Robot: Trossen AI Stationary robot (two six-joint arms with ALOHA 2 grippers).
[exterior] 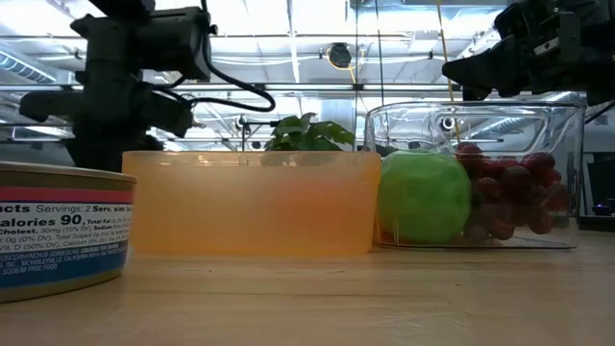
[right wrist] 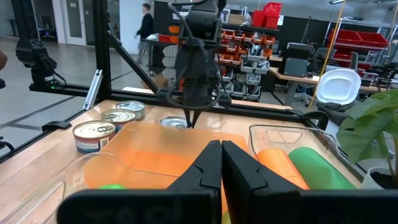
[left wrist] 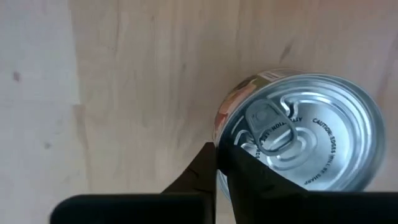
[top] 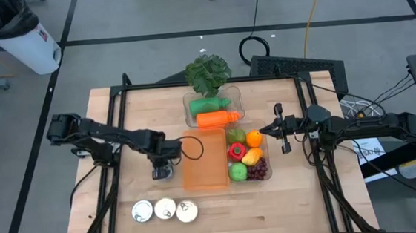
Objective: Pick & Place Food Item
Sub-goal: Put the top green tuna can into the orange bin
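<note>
Looks like robotics lab / workshop: concrete floor with tape lines (top: 74, 23), red parts bins on shelving (right wrist: 267, 15), workbenches (right wrist: 298, 78), high ceiling with strip lights (exterior: 288, 29), person (right wrist: 147, 25) walking past.

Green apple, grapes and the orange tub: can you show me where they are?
green apple (exterior: 424, 196), low view, middle of its front.
grapes (exterior: 514, 197), low view, on the bunch behind the clear wall.
orange tub (exterior: 252, 204), low view, middle of its front wall.

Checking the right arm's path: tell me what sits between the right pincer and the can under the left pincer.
In the high view, the fruit tray and orange bin lie between the right pincer and the can below the left pincer.
</note>
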